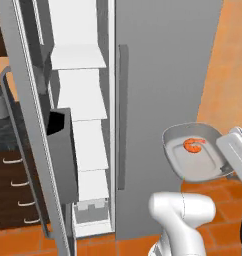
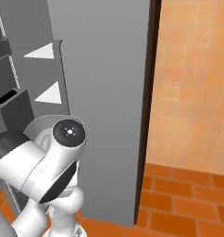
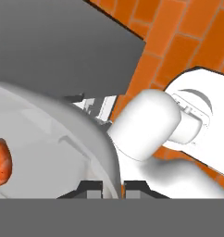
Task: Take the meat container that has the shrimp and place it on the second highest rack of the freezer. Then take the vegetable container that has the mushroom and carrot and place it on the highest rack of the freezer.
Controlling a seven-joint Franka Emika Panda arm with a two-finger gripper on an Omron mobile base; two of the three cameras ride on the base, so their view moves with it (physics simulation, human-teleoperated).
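The fingers (image 3: 113, 189) are mostly cut off at the hand view's bottom edge, pinching the rim of the meat container (image 1: 193, 152). The shrimp (image 1: 193, 145) lies inside, beyond the fingers, freezer (image 1: 158, 75) behind.

The shrimp (image 3: 0, 162) is cut by the hand view's left edge. The meat container (image 3: 53, 139) runs off that edge too, and its rim hides the gripper (image 3: 113, 187) fingertips' contact.

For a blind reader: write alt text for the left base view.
A grey container holding one shrimp is gripped at its rim, held up in front of the freezer's closed right door. Left of it, the open compartment shows white shelves.
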